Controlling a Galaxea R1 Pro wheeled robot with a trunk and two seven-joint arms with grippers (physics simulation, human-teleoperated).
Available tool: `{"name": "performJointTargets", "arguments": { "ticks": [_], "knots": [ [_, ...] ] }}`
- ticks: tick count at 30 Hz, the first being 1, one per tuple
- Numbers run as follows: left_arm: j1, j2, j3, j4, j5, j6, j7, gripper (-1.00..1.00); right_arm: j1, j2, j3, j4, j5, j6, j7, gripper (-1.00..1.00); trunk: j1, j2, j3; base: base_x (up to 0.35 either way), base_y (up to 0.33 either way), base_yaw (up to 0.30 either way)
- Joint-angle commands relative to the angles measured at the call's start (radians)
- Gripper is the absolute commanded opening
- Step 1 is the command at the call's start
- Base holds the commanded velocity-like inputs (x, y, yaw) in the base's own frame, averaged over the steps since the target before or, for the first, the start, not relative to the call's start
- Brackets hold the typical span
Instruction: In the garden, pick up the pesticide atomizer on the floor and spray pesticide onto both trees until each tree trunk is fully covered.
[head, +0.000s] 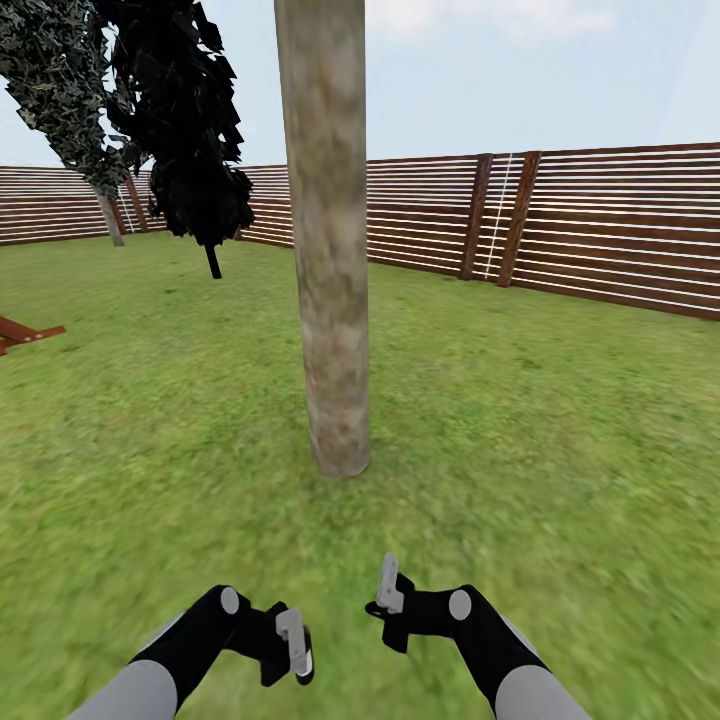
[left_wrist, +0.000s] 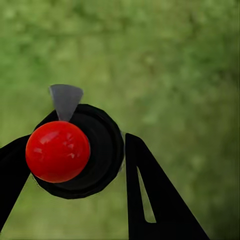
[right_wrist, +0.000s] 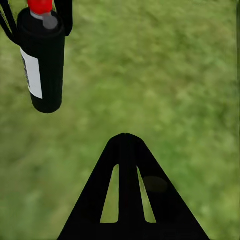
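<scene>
Head view. Both black forearms enter at the lower edge. Left gripper (head: 290, 655) hangs low over the grass lawn (head: 520, 420), with a pale-labelled piece at its tip; what it carries is not legible from this angle. Right gripper (head: 388, 600) sits beside it, apart, its pale finger pointing up; its opening cannot be judged here. Straight ahead stands a tree trunk (head: 328, 250), thick, upright, grey-beige mottled with brown, rooted in the grass beyond the grippers and running out of the top of the picture. Behind it a brown slatted fence (head: 600, 230) rings the lawn. Two dark, narrow, leaning trees (head: 185, 130) stand at the far left, and a reddish wooden object (head: 25, 333) lies at the left edge.

Left wrist view. Seen end-on, the pesticide atomizer (left_wrist: 75, 150) shows its red cap above a round black body, with a grey nozzle tip projecting. It sits between the two black fingers (left_wrist: 150, 195) of the left gripper (left_wrist: 75, 170), which close against it on either side. Blurred grass fills the background.

Right wrist view. Black fingers (right_wrist: 127, 195) of the right gripper (right_wrist: 125, 137) meet at a single point with nothing between them. Across the grass, the atomizer (right_wrist: 45, 65) hangs clear of the ground: black cylinder, white label, red cap, flanked by the other gripper's dark fingers (right_wrist: 65, 15).
</scene>
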Motion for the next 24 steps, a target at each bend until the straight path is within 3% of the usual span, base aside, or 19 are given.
{"name": "performJointTargets", "arguments": {
  "ticks": [1,6,8,11,17,24],
  "knots": [
    [0.0,-0.003,-0.003,-0.001,-0.006,-0.005,0.0,-1.0,-0.001,0.002,-0.008,-0.001,0.002,-0.005,0.006,-1.0,0.0,0.0,-0.001,0.0,0.0,0.0],
    [0.0,-0.014,-0.003,0.0,-0.006,-0.002,0.003,-1.0,-0.001,0.002,-0.007,-0.005,-0.005,-0.004,0.036,-1.0,0.0,0.0,-0.001,0.0,0.0,0.0],
    [0.0,-0.019,-0.003,-0.001,-0.006,-0.002,0.004,-1.0,-0.006,0.002,-0.007,-0.008,-0.026,0.027,0.083,-1.0,0.0,0.0,-0.001,0.0,0.0,0.0],
    [0.0,-0.029,-0.003,-0.002,-0.007,-0.002,0.007,-1.0,-0.015,0.002,-0.007,-0.014,-0.05,0.08,0.1,-1.0,0.0,0.0,-0.001,0.0,0.0,0.0],
    [-0.004,-0.058,-0.003,0.0,-0.008,0.0,0.047,-1.0,-0.019,0.002,-0.007,-0.021,-0.054,0.09,0.105,-1.0,0.0,0.0,-0.001,0.0,0.0,0.0],
    [-0.028,-0.06,-0.003,0.006,-0.007,0.046,0.087,-1.0,-0.019,0.002,-0.003,-0.021,-0.055,0.091,0.127,-1.0,0.0,0.0,-0.001,0.0,0.0,0.0]
  ]
}}
